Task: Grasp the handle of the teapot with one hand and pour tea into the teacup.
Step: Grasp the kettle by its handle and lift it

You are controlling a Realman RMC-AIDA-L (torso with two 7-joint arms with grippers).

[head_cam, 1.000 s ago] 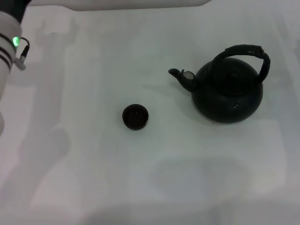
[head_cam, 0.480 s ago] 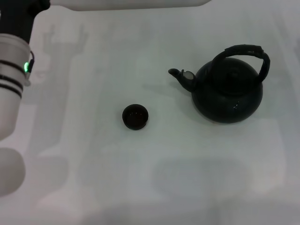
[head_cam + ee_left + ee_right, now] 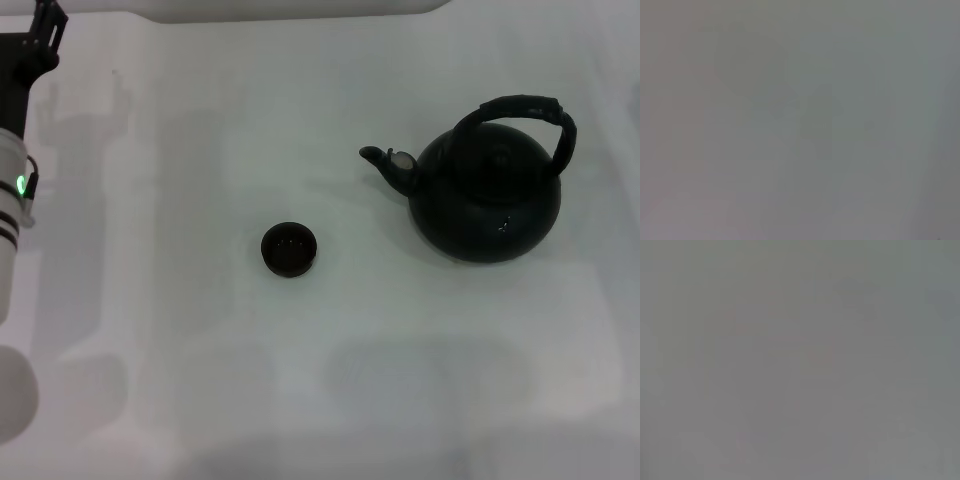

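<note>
Left hand [image 3: 42,22] at table's [image 3: 200,380] far-left edge, finger state can't tell. Teacup [image 3: 289,249] mid-table, open room all around. Teapot [image 3: 485,195] well right, upright, spout toward cup, handle [image 3: 520,115] arched on top.

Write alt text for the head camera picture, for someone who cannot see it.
A large black teapot with an arched handle stands on a white table, its spout towards a tiny black teacup standing apart on its left. The left gripper is far off at the table's left edge.
</note>
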